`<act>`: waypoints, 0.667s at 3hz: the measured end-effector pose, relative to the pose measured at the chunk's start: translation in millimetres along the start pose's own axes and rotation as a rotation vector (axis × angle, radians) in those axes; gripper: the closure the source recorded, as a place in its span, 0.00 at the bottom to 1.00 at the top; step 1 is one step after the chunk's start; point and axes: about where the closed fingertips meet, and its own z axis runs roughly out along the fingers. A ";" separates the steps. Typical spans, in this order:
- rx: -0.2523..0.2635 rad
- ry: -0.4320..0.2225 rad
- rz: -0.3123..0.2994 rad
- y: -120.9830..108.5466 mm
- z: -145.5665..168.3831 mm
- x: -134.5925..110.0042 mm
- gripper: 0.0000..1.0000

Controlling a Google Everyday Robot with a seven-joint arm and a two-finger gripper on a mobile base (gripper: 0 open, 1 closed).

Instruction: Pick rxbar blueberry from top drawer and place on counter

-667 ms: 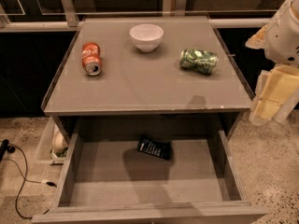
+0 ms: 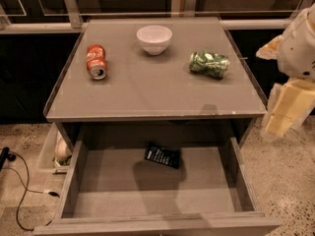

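Observation:
The rxbar blueberry, a dark navy wrapper with white lettering, lies flat on the bottom of the open top drawer, near its back wall and a little right of centre. The grey counter is above it. My gripper, cream-coloured on a white arm, hangs at the right edge of the view. It is beside the counter's right front corner, well above the counter's top, and far from the bar. Nothing is seen in it.
On the counter stand a white bowl at the back centre, a red-orange soda can lying at the left and a crushed green can at the right. A cable and a bin lie on the floor at the left.

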 end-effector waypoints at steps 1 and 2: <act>-0.023 -0.047 -0.027 34.1 23.8 -5.7 0.00; -0.086 -0.102 -0.034 73.8 72.1 1.3 0.00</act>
